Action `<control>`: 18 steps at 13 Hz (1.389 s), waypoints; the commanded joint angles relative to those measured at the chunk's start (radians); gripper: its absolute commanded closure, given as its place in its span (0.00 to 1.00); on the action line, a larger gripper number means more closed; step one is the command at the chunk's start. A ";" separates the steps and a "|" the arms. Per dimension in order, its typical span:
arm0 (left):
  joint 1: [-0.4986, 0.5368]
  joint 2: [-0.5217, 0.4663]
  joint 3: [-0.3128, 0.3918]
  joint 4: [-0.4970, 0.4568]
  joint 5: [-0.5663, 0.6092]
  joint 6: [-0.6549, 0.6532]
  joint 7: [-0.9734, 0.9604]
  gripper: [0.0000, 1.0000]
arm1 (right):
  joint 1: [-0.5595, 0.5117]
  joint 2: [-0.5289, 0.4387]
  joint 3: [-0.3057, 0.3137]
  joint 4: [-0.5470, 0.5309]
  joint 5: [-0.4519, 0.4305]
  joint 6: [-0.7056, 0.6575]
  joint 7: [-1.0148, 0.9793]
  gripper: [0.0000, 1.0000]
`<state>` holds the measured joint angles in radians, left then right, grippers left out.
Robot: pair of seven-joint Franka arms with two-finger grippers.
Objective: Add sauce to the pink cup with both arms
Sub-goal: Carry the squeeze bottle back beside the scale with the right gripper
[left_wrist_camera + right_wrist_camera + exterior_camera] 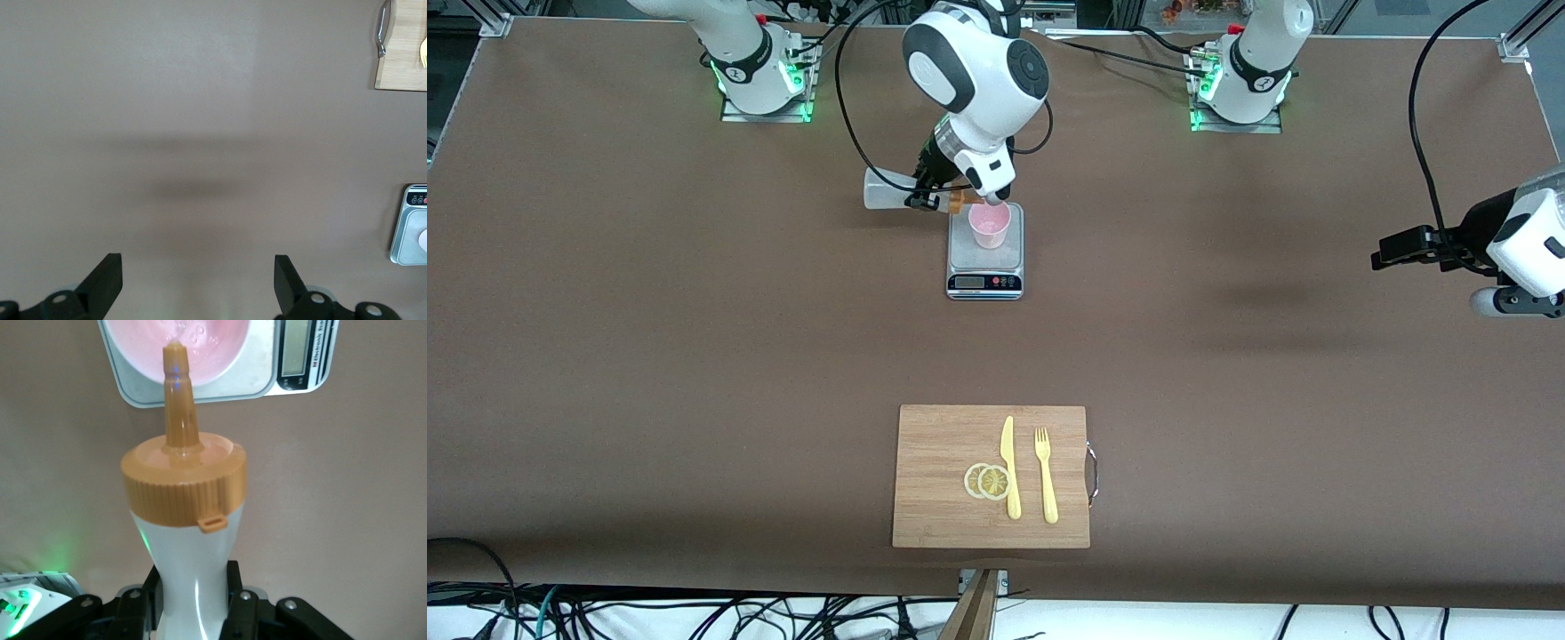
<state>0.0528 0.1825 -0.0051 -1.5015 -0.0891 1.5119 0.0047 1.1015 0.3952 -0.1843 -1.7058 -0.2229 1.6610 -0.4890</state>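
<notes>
Right tool (193, 603) tilts sauce bottle (183, 520) over pink cup (989, 225).

You've got a brown table (694, 356) w/ soft shadows across it. Aluminium frame posts (1516, 40) at the corners by the arm bases. Below the near edge, pale floor (1183, 622) w/ black cables (694, 618) tangled.

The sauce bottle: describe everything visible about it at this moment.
The sauce bottle is a whitish, plastic-looking squeeze bottle, pinched in at the waist, with a ribbed orange cap bearing a small tab and a long tapered nozzle. The right gripper is shut on its body, holding it tipped roughly sideways in the air, nozzle tip over the pink cup on the scale. No sauce stream is visible.
</notes>
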 commanded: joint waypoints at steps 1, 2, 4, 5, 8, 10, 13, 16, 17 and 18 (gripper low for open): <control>0.007 0.002 -0.006 0.004 0.014 -0.009 0.017 0.00 | 0.006 -0.038 -0.020 -0.018 0.058 0.028 -0.023 0.85; 0.005 0.003 -0.006 0.004 0.014 -0.009 0.017 0.00 | 0.003 -0.039 -0.043 -0.018 0.083 0.043 -0.061 0.85; 0.005 0.003 -0.006 0.004 0.014 -0.009 0.017 0.00 | 0.001 -0.042 -0.116 -0.018 0.192 0.075 -0.184 0.85; 0.005 0.003 -0.006 0.004 0.014 -0.009 0.017 0.00 | 0.001 -0.044 -0.154 -0.017 0.232 0.082 -0.244 0.85; 0.005 0.008 -0.006 0.023 0.014 -0.009 0.017 0.00 | 0.001 -0.064 -0.268 -0.017 0.356 0.079 -0.420 0.85; 0.007 0.017 -0.006 0.041 0.015 -0.010 0.017 0.00 | 0.000 -0.065 -0.372 -0.017 0.475 0.066 -0.585 0.85; 0.007 0.017 -0.006 0.041 0.015 -0.010 0.015 0.00 | -0.067 -0.064 -0.419 -0.018 0.572 0.028 -0.762 0.84; 0.005 0.017 -0.006 0.043 0.022 -0.010 0.015 0.00 | -0.234 -0.046 -0.419 -0.018 0.729 -0.030 -0.995 0.84; 0.005 0.017 -0.006 0.043 0.023 -0.010 0.015 0.00 | -0.292 -0.027 -0.419 -0.018 0.790 -0.058 -1.076 0.84; 0.005 0.017 -0.006 0.043 0.025 -0.010 0.015 0.00 | -0.354 -0.007 -0.417 -0.017 0.851 -0.090 -1.159 0.84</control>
<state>0.0530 0.1859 -0.0042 -1.4886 -0.0891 1.5123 0.0047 0.8455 0.3691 -0.6101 -1.7197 0.5267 1.6247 -1.5130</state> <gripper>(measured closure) 0.000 0.608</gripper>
